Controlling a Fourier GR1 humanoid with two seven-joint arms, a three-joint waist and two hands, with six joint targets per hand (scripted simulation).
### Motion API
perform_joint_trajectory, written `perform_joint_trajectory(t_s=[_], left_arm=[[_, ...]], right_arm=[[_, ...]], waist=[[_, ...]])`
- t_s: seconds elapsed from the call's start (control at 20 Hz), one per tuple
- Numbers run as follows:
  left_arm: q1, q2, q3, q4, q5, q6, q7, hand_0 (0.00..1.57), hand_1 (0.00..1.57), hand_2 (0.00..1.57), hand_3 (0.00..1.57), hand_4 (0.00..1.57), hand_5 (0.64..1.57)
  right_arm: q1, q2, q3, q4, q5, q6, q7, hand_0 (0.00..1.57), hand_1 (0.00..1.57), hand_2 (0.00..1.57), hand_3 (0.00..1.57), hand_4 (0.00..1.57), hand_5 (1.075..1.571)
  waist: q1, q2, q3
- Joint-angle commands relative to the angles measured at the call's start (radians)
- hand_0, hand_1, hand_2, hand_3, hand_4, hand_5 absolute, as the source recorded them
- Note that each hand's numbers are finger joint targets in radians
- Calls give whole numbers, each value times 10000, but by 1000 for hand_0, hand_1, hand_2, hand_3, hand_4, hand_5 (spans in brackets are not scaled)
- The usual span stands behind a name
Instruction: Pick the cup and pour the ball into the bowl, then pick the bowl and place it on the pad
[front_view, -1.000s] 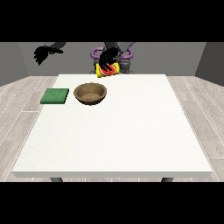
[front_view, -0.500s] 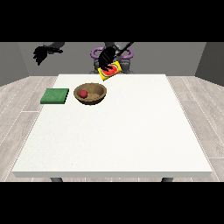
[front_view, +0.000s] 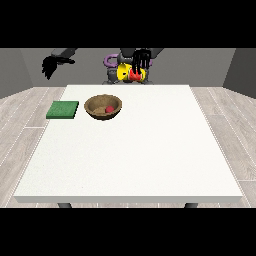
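Observation:
A brown wooden bowl (front_view: 103, 107) stands on the white table (front_view: 135, 150) at the back left, with a small red ball (front_view: 109, 109) lying inside it. A flat green pad (front_view: 63, 109) lies just left of the bowl. The hand at the view's right (front_view: 141, 59) hangs above the table's far edge with its fingers curled over a yellow and red cup (front_view: 130, 73), which is tilted on its side. That cup is up and to the right of the bowl, apart from it. The hand at the view's left (front_view: 50, 66) hovers high beyond the pad, fingers drooping and holding nothing.
The robot's torso (front_view: 116, 64) stands behind the far edge. The table's middle, front and right side show only bare white surface. Grey plank floor surrounds the table.
The red ball has appeared in the bowl, which was empty a second ago. The hand with the cup has moved right and back, away from the bowl. The other hand has barely moved.

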Motion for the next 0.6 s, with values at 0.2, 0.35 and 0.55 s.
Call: perform_joint_trajectory(t_s=[0.2, 0.35, 0.55], left_arm=[[2358, -598, 2739, -2447, 6013, 2023, -1444, 0, 0, 0, 0, 0, 1541], [2951, -604, 2888, -3544, 8209, 1450, -2993, 0, 0, 0, 0, 0, 1556], [4167, -608, 2486, -4582, 10334, 306, -4915, 0, 0, 0, 0, 0, 1565]], right_arm=[[-800, 919, 322, -456, 59, -739, -90, 0, 0, 0, 0, 331, 1568], [-1216, 1338, 413, -567, 278, -1555, -45, 0, 0, 0, 0, 293, 1570], [-1206, 2154, 662, -658, 763, -2713, -309, 0, 0, 0, 0, 213, 1571]], waist=[[-38, 1656, -156], [546, 1986, -85], [1044, 2127, 39]])
